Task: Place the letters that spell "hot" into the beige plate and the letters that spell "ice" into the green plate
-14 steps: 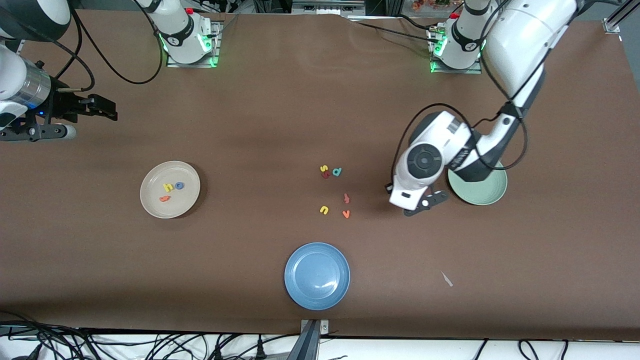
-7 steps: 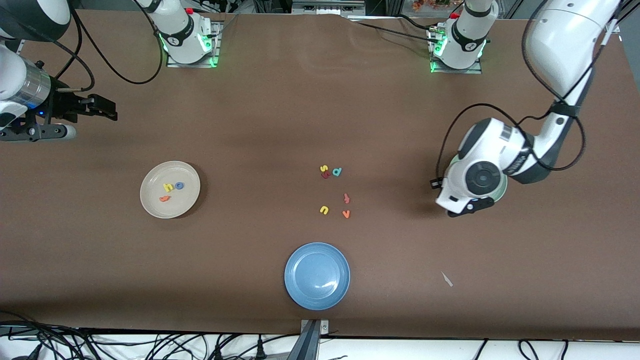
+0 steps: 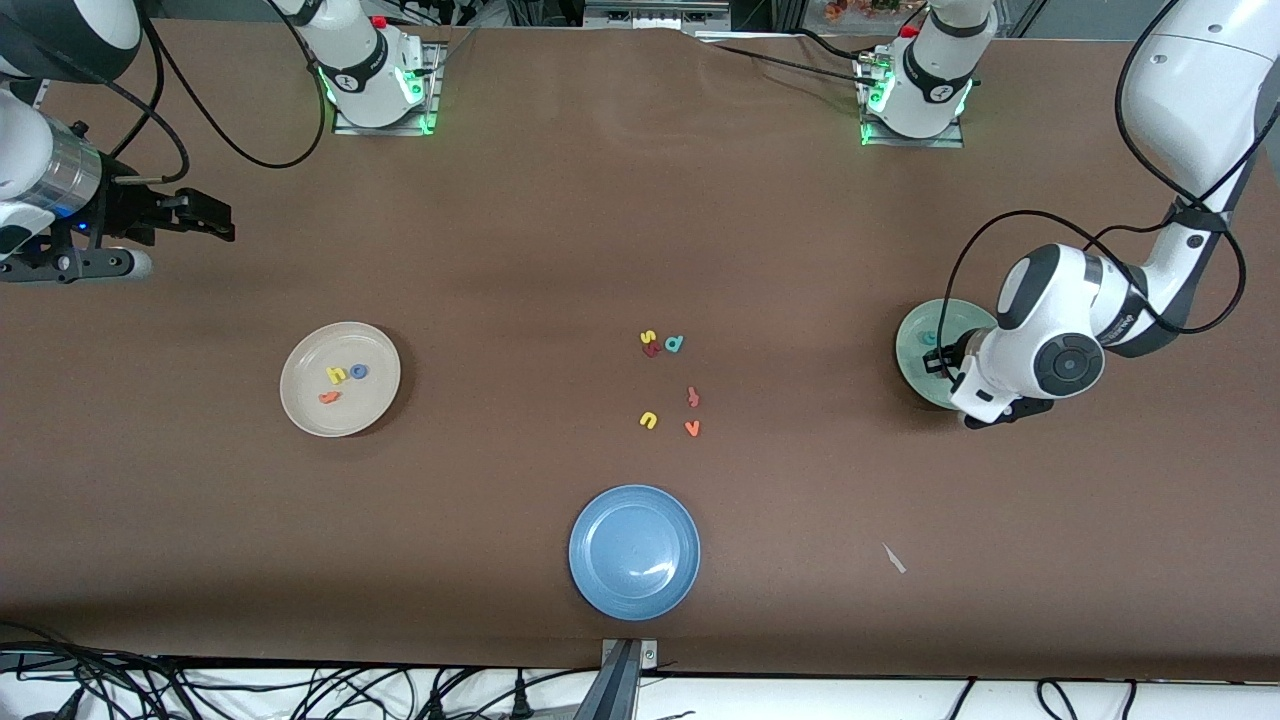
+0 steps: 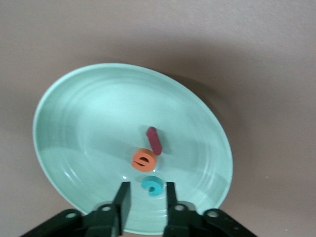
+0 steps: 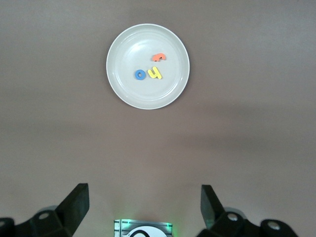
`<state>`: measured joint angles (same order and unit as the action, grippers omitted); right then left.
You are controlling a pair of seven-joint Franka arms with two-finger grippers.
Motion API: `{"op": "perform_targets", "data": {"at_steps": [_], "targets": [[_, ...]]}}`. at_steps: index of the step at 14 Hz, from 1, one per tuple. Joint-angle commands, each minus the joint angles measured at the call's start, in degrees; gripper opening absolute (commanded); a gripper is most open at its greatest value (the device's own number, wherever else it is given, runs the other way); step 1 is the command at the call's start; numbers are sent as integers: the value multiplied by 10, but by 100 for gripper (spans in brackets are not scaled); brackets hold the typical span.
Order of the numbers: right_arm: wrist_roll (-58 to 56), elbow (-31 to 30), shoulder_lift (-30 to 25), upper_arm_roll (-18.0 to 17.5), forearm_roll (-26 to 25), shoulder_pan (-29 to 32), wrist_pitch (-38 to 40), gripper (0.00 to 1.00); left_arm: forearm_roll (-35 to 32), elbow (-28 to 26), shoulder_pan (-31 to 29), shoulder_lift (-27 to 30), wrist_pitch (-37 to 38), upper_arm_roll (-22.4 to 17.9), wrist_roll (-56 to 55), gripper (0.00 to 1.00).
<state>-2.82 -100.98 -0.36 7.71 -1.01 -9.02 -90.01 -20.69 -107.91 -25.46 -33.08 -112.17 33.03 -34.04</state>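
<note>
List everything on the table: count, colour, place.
Beige plate: one, toward the right arm's end, holding yellow h, blue o, orange t.
Green plate: one, toward the left arm's end, holding dark red i, orange e, teal c.
Blue plate: one, nearest the front camera.
Loose letters: six, mid-table; yellow, red, teal, orange.
Left gripper: open, over the green plate.
Right gripper: open, waiting.

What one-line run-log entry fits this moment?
left gripper: open over green plate, teal c released | right gripper: open, waiting | beige plate: h, o, t
</note>
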Motion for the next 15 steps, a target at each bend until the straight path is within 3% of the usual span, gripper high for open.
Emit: {"op": "perform_targets", "data": {"at_steps": [1, 6, 9, 11, 15], "targets": [[3, 13, 5, -2, -1, 4, 8, 100, -16, -6, -3, 28, 12, 29, 6, 100], [3, 13, 5, -2, -1, 4, 8, 100, 9, 101, -8, 93, 177, 119, 5, 100], [4, 13, 5, -2, -1, 4, 8, 100, 67, 216, -7, 103, 288, 131, 30, 100], [4, 13, 5, -2, -1, 4, 8, 100, 68, 274, -8, 114, 361, 136, 100, 100], [4, 13, 5, -2, -1, 4, 9, 100, 102, 279, -3, 188, 343, 115, 203, 100]]}}
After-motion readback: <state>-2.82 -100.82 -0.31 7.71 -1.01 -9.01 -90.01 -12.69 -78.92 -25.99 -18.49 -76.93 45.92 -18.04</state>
